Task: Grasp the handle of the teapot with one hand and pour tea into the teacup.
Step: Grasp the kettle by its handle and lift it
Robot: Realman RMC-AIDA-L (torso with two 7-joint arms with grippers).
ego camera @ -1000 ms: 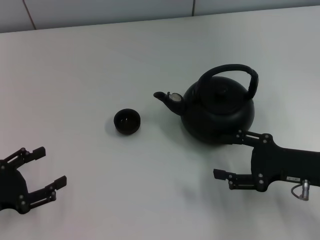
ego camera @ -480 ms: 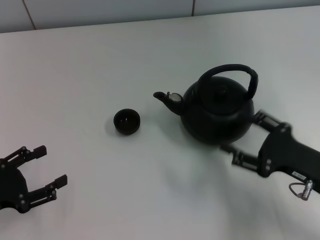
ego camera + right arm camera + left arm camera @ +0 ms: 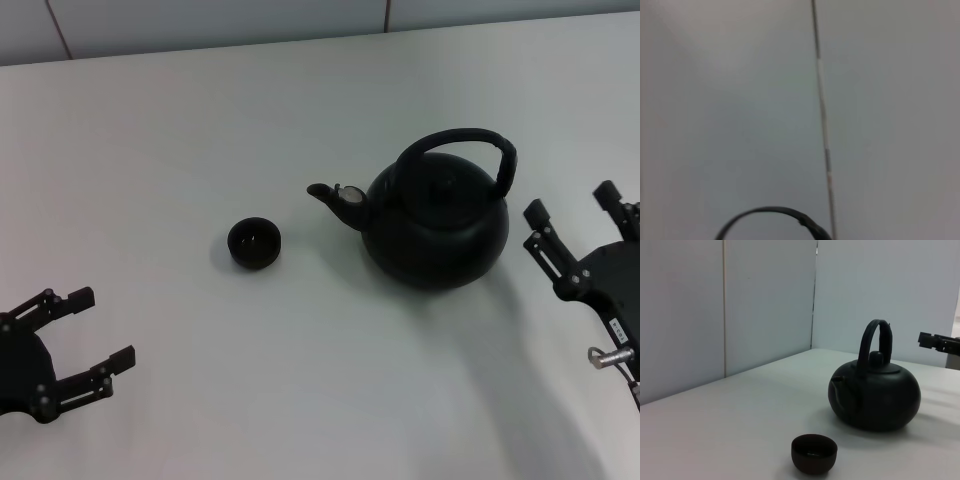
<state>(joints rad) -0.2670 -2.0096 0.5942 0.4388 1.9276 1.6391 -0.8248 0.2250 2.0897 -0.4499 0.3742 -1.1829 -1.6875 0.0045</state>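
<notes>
A squat black teapot (image 3: 435,225) stands on the white table, its spout (image 3: 330,197) pointing toward my left side and its arched handle (image 3: 460,145) upright over the lid. The small dark teacup (image 3: 254,243) sits to the left of the spout, a short gap away. My right gripper (image 3: 570,205) is open, raised beside the teapot's right flank and clear of it. The left gripper (image 3: 88,331) rests open near the front left corner. The left wrist view shows the teacup (image 3: 814,453) in front of the teapot (image 3: 875,395). Only the handle's arc (image 3: 770,217) appears in the right wrist view.
The white table (image 3: 200,130) ends at a pale wall with a vertical seam (image 3: 387,14) behind. In the left wrist view, grey wall panels (image 3: 725,305) stand behind the table.
My right gripper has swung from in front of the teapot, near the table, out to its right side and risen, fingers now pointing away from me. The left arm, teapot and teacup have not moved.
</notes>
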